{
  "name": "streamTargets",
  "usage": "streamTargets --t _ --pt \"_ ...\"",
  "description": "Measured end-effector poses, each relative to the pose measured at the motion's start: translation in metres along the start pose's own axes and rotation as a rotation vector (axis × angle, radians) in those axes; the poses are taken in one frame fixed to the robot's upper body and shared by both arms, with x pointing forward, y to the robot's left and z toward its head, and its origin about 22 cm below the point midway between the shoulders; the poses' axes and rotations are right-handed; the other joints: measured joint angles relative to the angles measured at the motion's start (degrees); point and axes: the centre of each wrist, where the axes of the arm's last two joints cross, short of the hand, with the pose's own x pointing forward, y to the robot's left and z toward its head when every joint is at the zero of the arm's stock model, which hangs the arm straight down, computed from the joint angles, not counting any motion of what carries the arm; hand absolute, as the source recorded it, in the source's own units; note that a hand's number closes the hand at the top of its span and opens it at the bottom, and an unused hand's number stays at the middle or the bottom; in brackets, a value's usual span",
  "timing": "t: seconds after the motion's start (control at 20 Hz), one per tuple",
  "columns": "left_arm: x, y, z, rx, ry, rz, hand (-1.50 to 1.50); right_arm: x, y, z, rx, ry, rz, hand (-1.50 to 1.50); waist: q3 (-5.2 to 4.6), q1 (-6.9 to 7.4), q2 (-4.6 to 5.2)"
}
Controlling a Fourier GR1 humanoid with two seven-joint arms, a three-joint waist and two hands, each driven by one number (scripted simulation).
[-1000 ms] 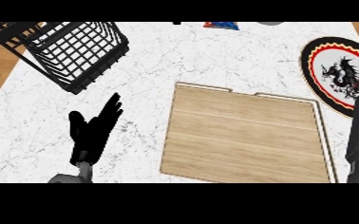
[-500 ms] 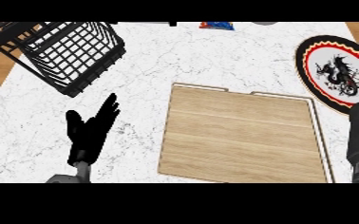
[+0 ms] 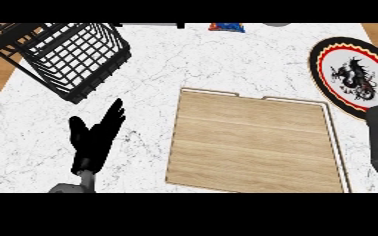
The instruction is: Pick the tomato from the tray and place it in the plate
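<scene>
Head view. Left hand (image 3: pixel 94 136) rests low on the marble counter (image 3: pixel 221 65), fingers straight, holding nothing. The right hand is partly in view at the far right edge. Wooden tray (image 3: pixel 255 145) lies bare; no tomato is visible. Far right, the plate (image 3: pixel 348 77) is cut off by the frame; far left, a black wire basket (image 3: pixel 70 55).

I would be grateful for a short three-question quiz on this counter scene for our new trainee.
1. True or false: a tomato lies on the wooden tray.
2. Which sits nearest the plate: A) wire basket B) tray C) left hand?
3. Fill in: the left hand's fingers are ____.

Key: 1 false; none shows on it. 2 B. 3 straight, holding nothing.
</scene>
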Motion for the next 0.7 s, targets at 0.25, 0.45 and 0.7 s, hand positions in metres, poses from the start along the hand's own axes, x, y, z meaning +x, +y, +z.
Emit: streamTargets --t 0.25,0.45,0.7 --pt "-0.003 0.001 0.001 -0.002 0.002 -0.001 0.00 0.003 -0.001 0.004 -0.071 -0.004 -0.136 -1.50 -0.03 -0.31 -0.29" --pt "-0.005 0.004 0.005 0.016 0.007 0.001 0.00 0.003 -0.002 0.023 -0.070 0.021 -0.226 -1.50 -0.11 -1.05 -0.74" --pt "-0.009 0.011 0.005 0.044 0.017 0.006 0.00 -0.006 -0.010 0.075 0.009 0.011 -0.337 -1.50 -0.23 -2.36 -1.35"
